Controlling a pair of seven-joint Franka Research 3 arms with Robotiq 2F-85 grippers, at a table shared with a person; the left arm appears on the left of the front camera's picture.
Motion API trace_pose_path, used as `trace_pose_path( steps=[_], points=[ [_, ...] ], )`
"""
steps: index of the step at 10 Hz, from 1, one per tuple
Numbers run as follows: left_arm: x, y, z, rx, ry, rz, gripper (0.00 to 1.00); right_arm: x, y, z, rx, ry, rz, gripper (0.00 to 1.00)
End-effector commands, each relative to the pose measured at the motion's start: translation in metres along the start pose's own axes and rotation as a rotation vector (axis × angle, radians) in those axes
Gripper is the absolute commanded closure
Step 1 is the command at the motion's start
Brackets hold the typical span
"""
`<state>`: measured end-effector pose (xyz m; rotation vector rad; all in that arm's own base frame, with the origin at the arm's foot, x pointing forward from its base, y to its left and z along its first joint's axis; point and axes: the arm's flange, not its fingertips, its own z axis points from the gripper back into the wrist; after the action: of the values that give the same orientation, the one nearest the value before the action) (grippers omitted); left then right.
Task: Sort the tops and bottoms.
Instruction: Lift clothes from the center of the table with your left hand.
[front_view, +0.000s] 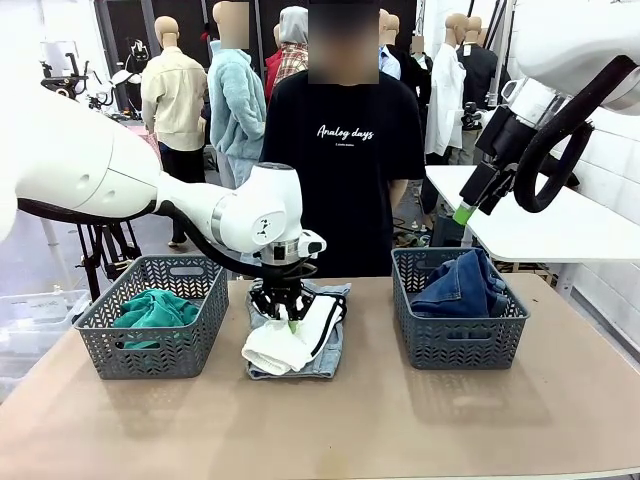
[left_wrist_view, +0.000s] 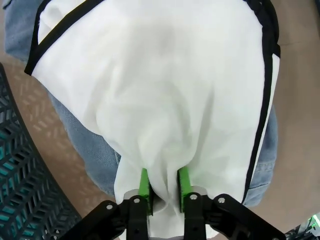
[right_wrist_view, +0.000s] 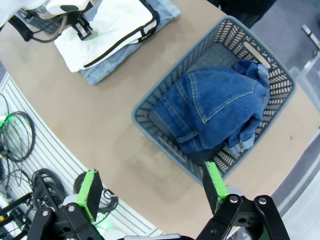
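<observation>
White shorts with black trim (front_view: 290, 345) (left_wrist_view: 165, 75) (right_wrist_view: 107, 30) lie mid-table on light blue denim shorts (front_view: 328, 360) (left_wrist_view: 85, 145) (right_wrist_view: 105, 70). My left gripper (front_view: 290, 312) (left_wrist_view: 162, 182) points down onto them, its green pads shut on a bunched fold of the white fabric. The teal-green top (front_view: 155, 308) lies in the left grey basket (front_view: 150, 350). Dark blue jeans (front_view: 460, 285) (right_wrist_view: 215, 100) lie crumpled in the right grey basket (front_view: 460, 345) (right_wrist_view: 165, 145). High above that basket hangs my right gripper (front_view: 465, 210) (right_wrist_view: 152, 190), open and holding nothing.
A person in a black T-shirt (front_view: 345, 160) stands at the far edge, behind the pile. A white side table (front_view: 560, 230) sits at the back right. Bare tabletop (front_view: 400, 420) stretches across the front. Cables (right_wrist_view: 15, 135) lie on the floor past the table edge.
</observation>
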<state>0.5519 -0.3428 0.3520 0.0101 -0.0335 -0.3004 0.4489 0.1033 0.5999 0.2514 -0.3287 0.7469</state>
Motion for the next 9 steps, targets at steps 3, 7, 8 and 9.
trace_pose_path(
  steps=[3,7,8,9],
  points=[
    [-0.004,-0.004,0.008,-0.021,0.007,0.02,1.0,0.0,0.0,0.0,-0.001,0.001,0.001,0.0],
    [-0.01,-0.021,0.077,0.075,-0.212,0.002,1.0,0.0,0.0,0.0,-0.001,0.001,0.001,0.0],
    [-0.012,-0.027,0.096,0.073,-0.268,-0.015,1.0,0.0,0.0,0.0,-0.001,0.001,0.001,0.0],
    [-0.013,-0.032,0.113,0.077,-0.315,-0.027,1.0,0.0,0.0,0.0,-0.001,0.001,0.001,0.0]
  ],
)
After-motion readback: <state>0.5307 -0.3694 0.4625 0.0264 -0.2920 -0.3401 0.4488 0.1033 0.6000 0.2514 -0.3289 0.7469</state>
